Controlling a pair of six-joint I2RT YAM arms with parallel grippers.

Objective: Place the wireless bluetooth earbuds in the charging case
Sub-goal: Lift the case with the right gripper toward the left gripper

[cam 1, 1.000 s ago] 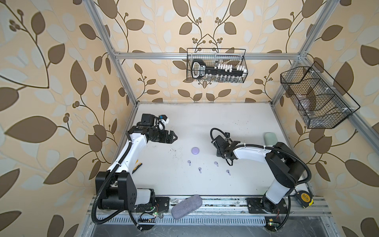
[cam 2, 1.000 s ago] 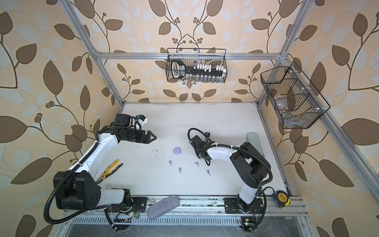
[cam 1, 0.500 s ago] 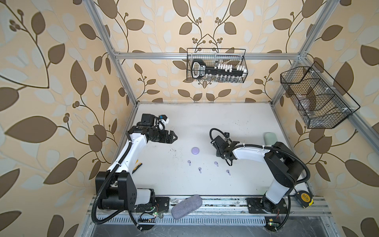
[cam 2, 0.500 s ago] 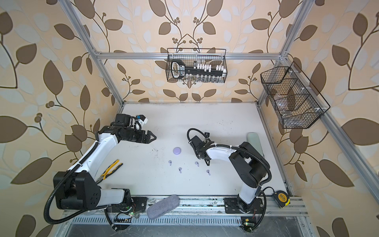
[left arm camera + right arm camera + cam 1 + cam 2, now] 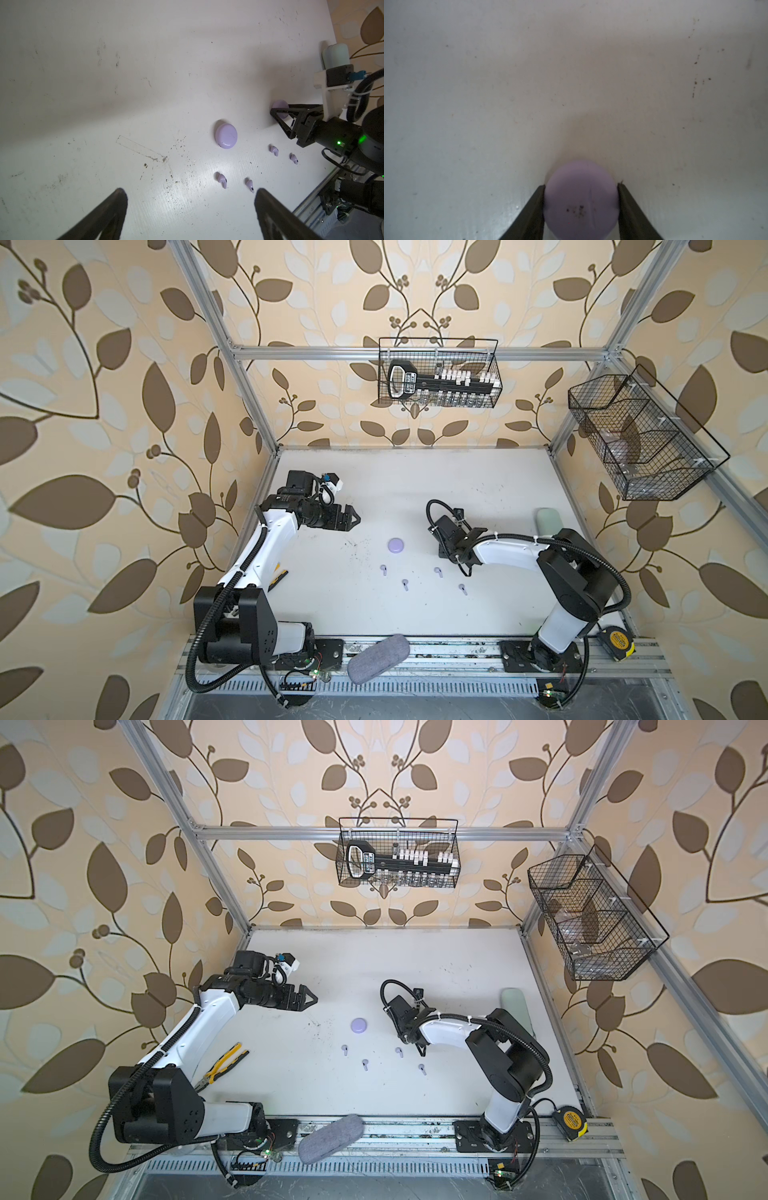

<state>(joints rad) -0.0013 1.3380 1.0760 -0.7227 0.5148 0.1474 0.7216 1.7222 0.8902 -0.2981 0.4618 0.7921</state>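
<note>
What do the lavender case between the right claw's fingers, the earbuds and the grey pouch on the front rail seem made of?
The lavender case at the right claw: likely matte plastic; even colour, soft sheen, a fine scratch. The earbuds: probably smooth moulded plastic of the same colour; too small to say more. The grey pouch: woven fabric by its heathered, dull surface; any stiff shell underneath cannot be told.

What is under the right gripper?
A round lavender case lies on the table, fingers of the right gripper against its sides. In both top views the gripper covers it; its inside cannot be seen.
</note>
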